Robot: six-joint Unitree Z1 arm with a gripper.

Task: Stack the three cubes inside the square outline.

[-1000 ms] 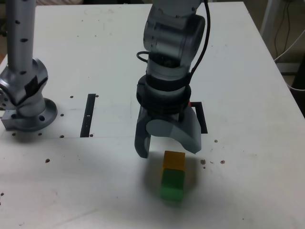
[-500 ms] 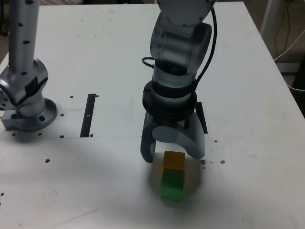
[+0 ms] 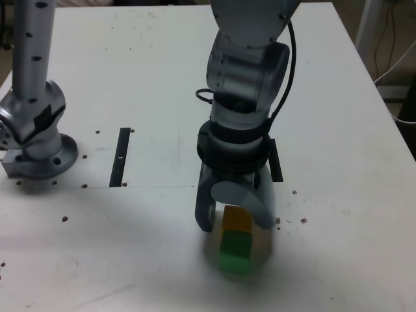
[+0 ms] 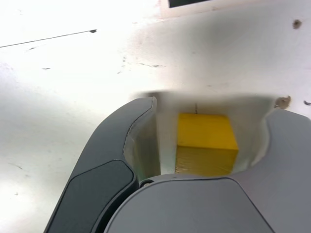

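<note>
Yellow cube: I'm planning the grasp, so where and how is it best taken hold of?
Grip the yellow cube by two opposite upright sides, coming from above. Its flat faces suit the fingers, and the open gripper already straddles it; the green cube crowds its near side in the exterior view, so I'd avoid that one.

There are two cubes in sight, one yellow cube (image 3: 237, 219) and one green cube (image 3: 235, 252), on one white table (image 3: 338, 247). One robot arm (image 3: 250, 68) shows, with one gripper (image 3: 235, 227) that has two fingers (image 3: 205, 211). Two black bars can be counted in the exterior view, one long strip (image 3: 120, 157) and one partly hidden bar (image 3: 275, 160) beside the arm.
</note>
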